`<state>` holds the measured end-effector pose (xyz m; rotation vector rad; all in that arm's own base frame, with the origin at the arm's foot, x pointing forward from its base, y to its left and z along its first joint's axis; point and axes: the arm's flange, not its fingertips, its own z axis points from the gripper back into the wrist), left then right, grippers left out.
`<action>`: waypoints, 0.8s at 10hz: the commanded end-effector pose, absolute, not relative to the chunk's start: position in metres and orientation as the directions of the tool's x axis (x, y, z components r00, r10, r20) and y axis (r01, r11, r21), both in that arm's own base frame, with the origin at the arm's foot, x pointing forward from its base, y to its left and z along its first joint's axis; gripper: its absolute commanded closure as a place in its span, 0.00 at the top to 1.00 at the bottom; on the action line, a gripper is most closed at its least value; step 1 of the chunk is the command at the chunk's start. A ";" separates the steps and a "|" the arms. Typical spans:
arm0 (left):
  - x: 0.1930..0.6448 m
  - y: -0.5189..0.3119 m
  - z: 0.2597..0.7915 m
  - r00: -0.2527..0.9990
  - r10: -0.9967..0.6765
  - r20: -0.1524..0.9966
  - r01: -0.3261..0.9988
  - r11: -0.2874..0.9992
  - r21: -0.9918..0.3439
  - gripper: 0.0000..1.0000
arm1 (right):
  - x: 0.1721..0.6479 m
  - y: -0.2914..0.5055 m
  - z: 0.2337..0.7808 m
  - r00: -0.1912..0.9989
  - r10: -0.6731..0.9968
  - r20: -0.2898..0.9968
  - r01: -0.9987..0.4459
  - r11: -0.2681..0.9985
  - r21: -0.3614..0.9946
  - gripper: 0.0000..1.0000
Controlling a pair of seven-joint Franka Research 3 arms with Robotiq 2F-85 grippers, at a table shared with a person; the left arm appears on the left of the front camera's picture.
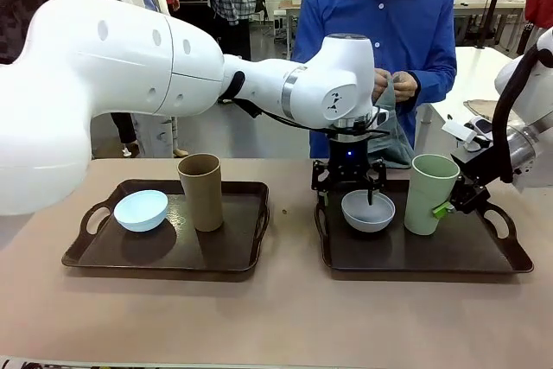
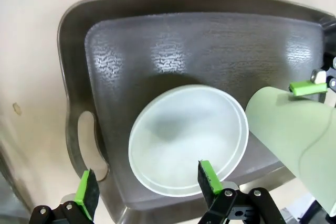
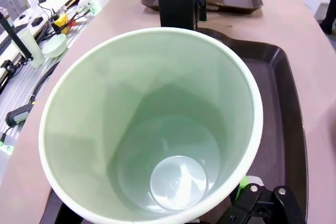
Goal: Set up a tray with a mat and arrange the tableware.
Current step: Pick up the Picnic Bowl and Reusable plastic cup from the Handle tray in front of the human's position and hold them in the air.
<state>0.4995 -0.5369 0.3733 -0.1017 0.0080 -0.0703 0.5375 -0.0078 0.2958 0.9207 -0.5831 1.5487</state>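
- The pale green tumbler (image 1: 429,194) stands at the right of the right tray (image 1: 484,258). It is tall, matte and open-mouthed, and it looks light and stiff. It would likely tip rather than break, so mid-wall is the safest place to hold it.
- The right gripper (image 1: 446,207) pinches it there, with a green pad flat against the wall.
- The white bowl (image 1: 368,213) sits just left of that tumbler. It is small, round and flared, and probably light. The sloping wall could slip, so the rim is the place to grip it.
- The left gripper (image 1: 347,189) hangs over the bowl with fingers spread, one above the inside and one outside the rim.
- On the left tray (image 1: 233,244), the pale blue bowl (image 1: 141,210) sits left of the tan-brown tumbler (image 1: 200,192).
- On the far side, the person's hands (image 1: 393,85) hold a grey cloth (image 1: 396,136), possibly the mat.
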 end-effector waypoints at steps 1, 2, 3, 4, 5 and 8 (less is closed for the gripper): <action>0.505 -0.537 0.368 0.995 -0.098 0.006 0.097 0.985 -0.139 0.45 | 0.538 0.000 0.296 -0.013 0.561 0.827 -0.979 -0.176 0.104 0.63; 0.506 -0.538 0.367 0.995 -0.101 -0.003 0.099 0.985 -0.142 0.44 | 0.538 -0.001 0.296 -0.010 0.561 0.828 -0.979 -0.174 0.107 0.43; 0.506 -0.539 0.366 0.995 -0.102 -0.009 0.100 0.986 -0.134 0.00 | 0.539 -0.001 0.296 -0.010 0.558 0.830 -0.978 -0.177 0.108 0.05; 0.509 -0.539 0.361 0.995 -0.100 -0.017 0.098 0.988 -0.118 0.00 | 0.540 -0.003 0.296 -0.010 0.555 0.832 -0.978 -0.178 0.107 0.00; 0.511 -0.538 0.356 0.995 -0.095 -0.029 0.092 0.991 -0.096 0.00 | 0.540 -0.004 0.296 -0.008 0.551 0.835 -0.978 -0.180 0.109 0.00; 0.511 -0.538 0.353 0.995 -0.092 -0.032 0.089 0.993 -0.083 0.00 | 0.539 -0.005 0.296 -0.018 0.541 0.841 -0.977 -0.190 0.101 0.26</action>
